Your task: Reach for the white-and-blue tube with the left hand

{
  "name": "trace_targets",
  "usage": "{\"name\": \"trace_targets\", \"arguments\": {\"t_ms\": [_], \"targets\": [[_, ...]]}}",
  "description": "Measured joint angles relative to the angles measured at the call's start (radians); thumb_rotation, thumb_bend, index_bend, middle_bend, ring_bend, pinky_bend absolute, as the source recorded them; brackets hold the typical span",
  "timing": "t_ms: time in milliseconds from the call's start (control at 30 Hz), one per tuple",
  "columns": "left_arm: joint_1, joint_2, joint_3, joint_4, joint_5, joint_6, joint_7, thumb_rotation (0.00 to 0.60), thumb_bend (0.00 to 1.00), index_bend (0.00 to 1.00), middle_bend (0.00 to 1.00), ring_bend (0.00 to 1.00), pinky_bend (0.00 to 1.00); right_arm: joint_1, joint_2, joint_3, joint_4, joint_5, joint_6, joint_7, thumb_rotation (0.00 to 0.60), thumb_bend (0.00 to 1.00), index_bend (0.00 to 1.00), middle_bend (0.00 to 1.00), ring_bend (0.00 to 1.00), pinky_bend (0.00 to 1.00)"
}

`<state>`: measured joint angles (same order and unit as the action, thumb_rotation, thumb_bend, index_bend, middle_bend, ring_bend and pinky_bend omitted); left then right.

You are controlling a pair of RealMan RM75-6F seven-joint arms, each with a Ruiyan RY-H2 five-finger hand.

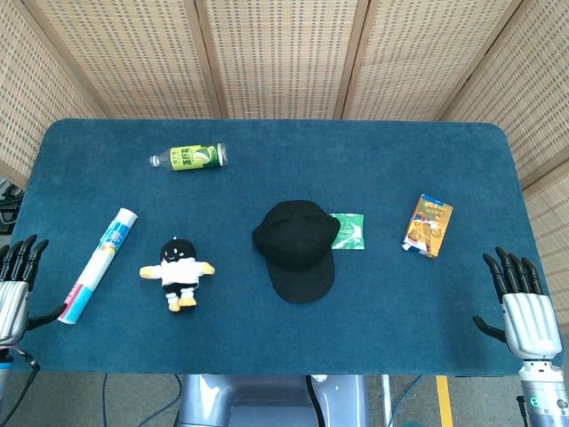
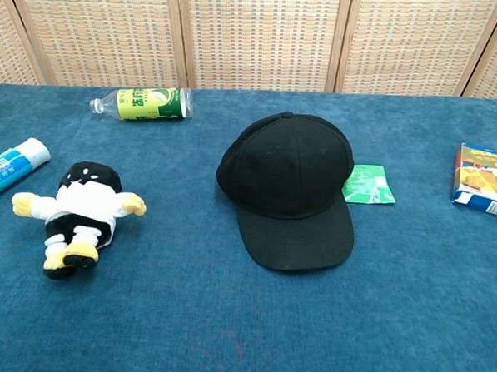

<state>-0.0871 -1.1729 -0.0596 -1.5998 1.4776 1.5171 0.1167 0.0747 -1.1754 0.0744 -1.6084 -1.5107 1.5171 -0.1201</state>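
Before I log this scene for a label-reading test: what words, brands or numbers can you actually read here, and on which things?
No text can be read in either view.
Bottle: green label with print, blurred.
Tube: blue and coloured markings, too small.
Box: orange and blue, characters along its top too small to make out.
Green packet: pale marks, unreadable.
Cap and plush doll: no lettering visible.

Left hand (image 1: 16, 289) sits upright with fingers spread and nothing in it, while right hand (image 1: 524, 307) mirrors it, palm flat, fingers apart and pointing up, both only in the head view.
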Motion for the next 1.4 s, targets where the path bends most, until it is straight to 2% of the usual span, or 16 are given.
{"name": "trace_targets", "arguments": {"t_ms": [1033, 1200, 1400], "targets": [[-0.008, -0.009, -0.006, -0.007, -0.017, -0.019, 0.011, 0.6, 0.13, 0.0, 0.0, 0.0, 0.0, 0.002, -0.009, 0.001, 0.003, 0.007, -0.01, 0.022, 0.6, 0.09, 0.0, 0.0, 0.0, 0.0], [-0.014, -0.021, -0.011, -0.002, -0.022, -0.025, 0.004, 0.6, 0.13, 0.15, 0.0, 0.0, 0.0, 0.002, -0.007, 0.0, 0.0, 0.008, -0.014, 0.028, 0.6, 0.09, 0.0, 0.0, 0.0, 0.0], [-0.04, -0.038, -0.027, 0.009, -0.058, -0.081, -0.013, 0.6, 0.22, 0.26, 0.0, 0.0, 0.0, 0.002, -0.004, 0.003, -0.001, 0.016, -0.016, 0.039, 0.6, 0.09, 0.0, 0.0, 0.0, 0.0]]}}
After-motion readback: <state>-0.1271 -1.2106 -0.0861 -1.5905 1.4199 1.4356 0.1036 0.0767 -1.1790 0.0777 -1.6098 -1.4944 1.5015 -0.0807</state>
